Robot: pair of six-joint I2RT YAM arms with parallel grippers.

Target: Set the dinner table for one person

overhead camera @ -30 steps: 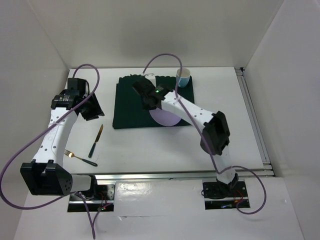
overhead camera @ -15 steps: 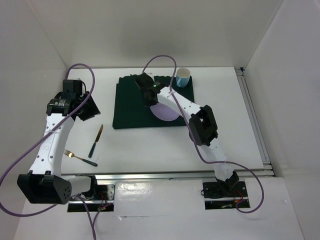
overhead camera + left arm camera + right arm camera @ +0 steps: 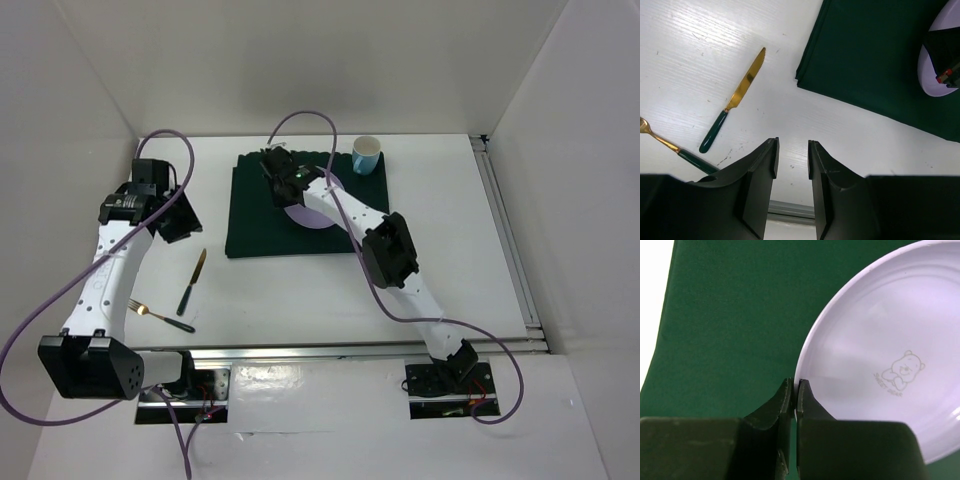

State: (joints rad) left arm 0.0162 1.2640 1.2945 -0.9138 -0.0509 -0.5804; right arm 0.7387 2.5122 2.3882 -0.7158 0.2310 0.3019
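One fork (image 3: 160,317) lies at about 8 o'clock on the white surface (image 3: 300,290), which fills the middle of the top view, with its metal rail along the 6 o'clock edge. One knife (image 3: 192,282) lies just to the fork's 1 o'clock, apart from it, with its blade pointing toward 12 o'clock. The left claw (image 3: 178,222) hangs at the knife's 12 o'clock. Its fingers stand apart with nothing between them.

One dark green cloth (image 3: 255,215) is spread at the surface's 12 o'clock. One lavender plate (image 3: 305,215) sits on the cloth, toward its 3 o'clock side. The right claw (image 3: 283,190) is clamped together on the plate's rim at the 9 o'clock side. One pale blue cup (image 3: 367,155) stands at the cloth's 1 o'clock corner. There are two arms and two claws in all.

From above, the right arm covers much of the plate. In the left wrist view the fork's tines run off the 9 o'clock edge and its handle end slips behind a finger. In the right wrist view the plate is cut off at 12 and 3 o'clock. Whether the cup rests on the cloth or just beside it is hard to tell.
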